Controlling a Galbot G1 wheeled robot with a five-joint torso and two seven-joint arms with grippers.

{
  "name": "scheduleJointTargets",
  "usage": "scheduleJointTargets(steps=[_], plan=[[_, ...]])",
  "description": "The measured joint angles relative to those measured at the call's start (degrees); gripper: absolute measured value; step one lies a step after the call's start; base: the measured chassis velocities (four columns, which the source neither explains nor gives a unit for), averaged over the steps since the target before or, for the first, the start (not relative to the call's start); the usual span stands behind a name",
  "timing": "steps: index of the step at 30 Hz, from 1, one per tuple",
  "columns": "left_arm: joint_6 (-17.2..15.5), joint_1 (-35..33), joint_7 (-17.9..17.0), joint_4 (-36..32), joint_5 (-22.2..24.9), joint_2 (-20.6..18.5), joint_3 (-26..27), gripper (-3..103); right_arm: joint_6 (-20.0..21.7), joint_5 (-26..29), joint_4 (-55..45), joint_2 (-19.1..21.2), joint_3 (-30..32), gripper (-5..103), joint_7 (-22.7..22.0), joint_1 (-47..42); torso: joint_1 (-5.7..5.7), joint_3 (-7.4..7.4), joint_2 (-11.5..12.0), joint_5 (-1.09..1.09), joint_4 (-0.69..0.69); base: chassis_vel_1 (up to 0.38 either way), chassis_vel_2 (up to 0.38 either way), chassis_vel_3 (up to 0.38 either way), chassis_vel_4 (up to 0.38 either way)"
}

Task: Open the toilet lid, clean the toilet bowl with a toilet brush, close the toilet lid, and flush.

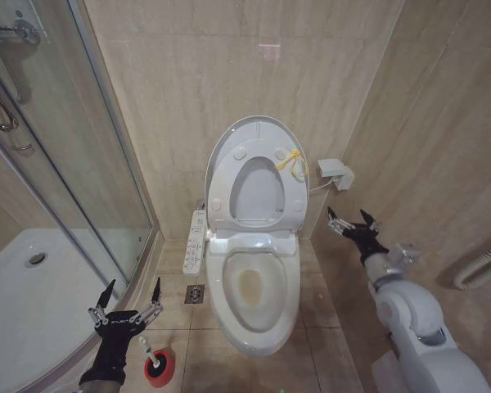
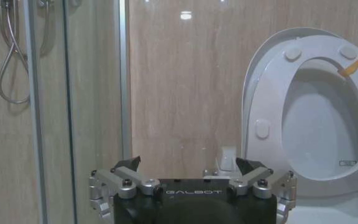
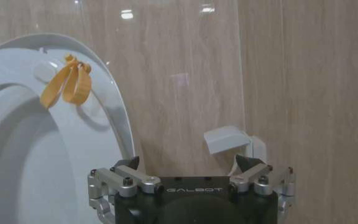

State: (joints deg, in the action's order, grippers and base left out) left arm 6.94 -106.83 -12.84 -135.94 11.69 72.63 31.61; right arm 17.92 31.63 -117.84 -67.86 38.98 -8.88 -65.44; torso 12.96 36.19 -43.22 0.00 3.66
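- A glass shower enclosure [image 1: 57,164] stands at the far left, with its white tray [image 1: 24,303] on the floor.
- The left hand [image 1: 124,301] hovers low beside the shower's curved edge, fingers spread apart and holding nothing.
- Just below it, the toilet brush [image 1: 145,350] stands in its red holder [image 1: 159,366] on the tiled floor, left of the toilet.
- A white control panel [image 1: 195,241] sits along the toilet's left side.
- The toilet bowl [image 1: 255,288] is uncovered, its inside stained brownish.
- The toilet lid [image 1: 258,131] stands upright against the wall, with the ring seat [image 1: 219,184] raised against it and a yellow tie [image 1: 292,160] on the seat's upper right.
- A small white wall box [image 1: 334,172] sits right of the lid.
- The right hand [image 1: 352,222] hangs at seat height to the right of the toilet, fingers apart and empty.
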Motion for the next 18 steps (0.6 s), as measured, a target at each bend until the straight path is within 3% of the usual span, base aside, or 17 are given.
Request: scheduleJointTargets(steps=[14,18], plan=[[0.0,0.0,0.0,0.0,0.0,0.0,0.0,100,-4.45,-2.37,11.28,-1.17,-5.0,100,-0.92,12.32,-0.01,0.0,0.0,0.0,0.01,0.0,0.0,0.0,0.0],[0.0,0.01,-0.01,0.0,0.0,0.0,0.01,100,-8.96,-4.27,18.99,-1.75,-7.06,100,-0.3,19.08,0.0,0.0,0.0,0.01,0.0,0.0,0.0,0.0,0.0]])
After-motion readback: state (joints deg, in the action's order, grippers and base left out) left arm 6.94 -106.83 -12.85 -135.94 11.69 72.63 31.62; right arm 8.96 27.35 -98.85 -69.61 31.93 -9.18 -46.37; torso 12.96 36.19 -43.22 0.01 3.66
